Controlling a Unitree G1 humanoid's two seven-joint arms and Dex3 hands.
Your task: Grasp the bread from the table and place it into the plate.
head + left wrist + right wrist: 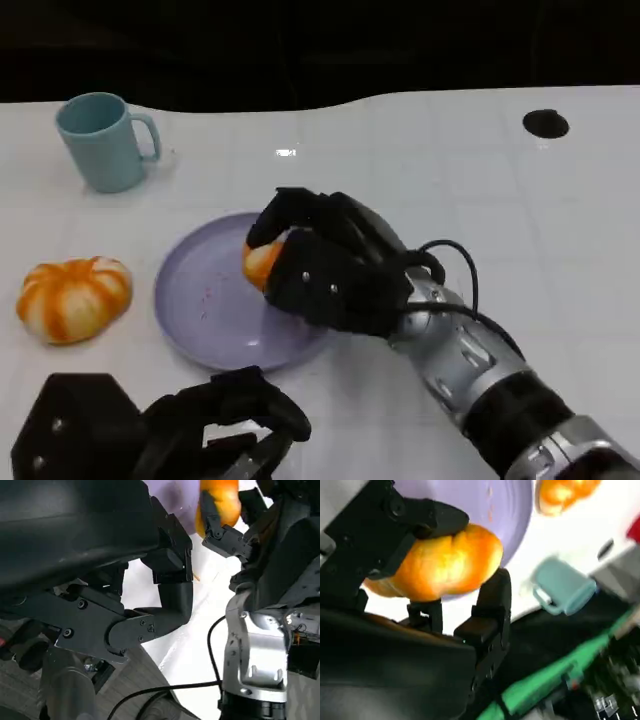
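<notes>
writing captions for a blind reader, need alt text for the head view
The right hand holds an orange bread over a lilac plate on a white table. A second bread lies left of the plate, a teal mug stands behind it, and the left hand rests at the near edge.

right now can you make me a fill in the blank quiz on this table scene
1. The right hand holds an orange bread roll over the round lilac ____.
2. The second, striped orange bread lies on the white ____.
3. The light blue mug stands ____.
4. The left hand holds ____.

Missing words: plate; table; upright; nothing
</notes>
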